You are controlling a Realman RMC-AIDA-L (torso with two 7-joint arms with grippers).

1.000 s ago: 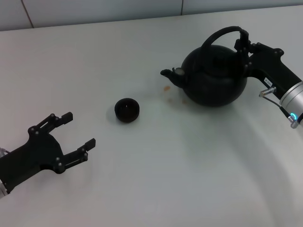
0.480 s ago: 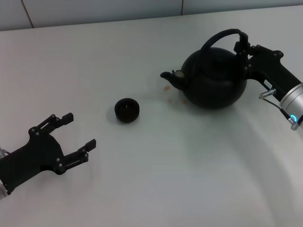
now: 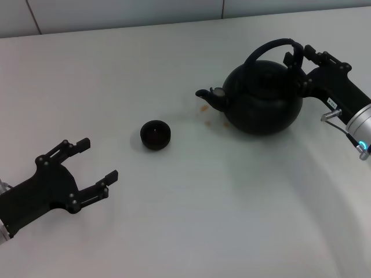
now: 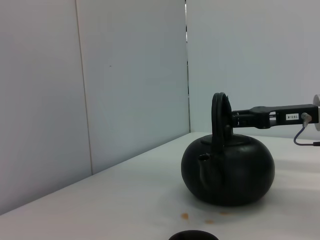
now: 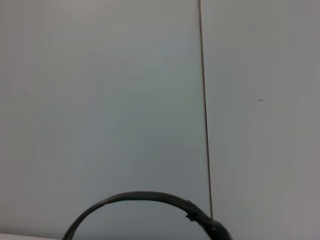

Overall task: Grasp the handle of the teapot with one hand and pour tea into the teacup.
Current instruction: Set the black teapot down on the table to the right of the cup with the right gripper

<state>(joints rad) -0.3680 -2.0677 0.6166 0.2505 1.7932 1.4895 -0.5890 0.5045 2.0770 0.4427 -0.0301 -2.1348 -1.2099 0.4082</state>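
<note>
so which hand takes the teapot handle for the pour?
Right. The right hand is still at the handle of the teapot. The left hand sits open, near the table's front left, farther from the teapot than the teacup.

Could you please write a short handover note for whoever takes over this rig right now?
Right gripper: at the thick side of the handle; it is opening to let go.
Left gripper: open, parked near the table's left front edge.
Teapot: upright on the table, spout toward the teacup, which stands apart to its left. A few brown spots lie below the spout.
Done: grasp of the handle.
Left: finish letting go of the handle and draw the right gripper back.
</note>
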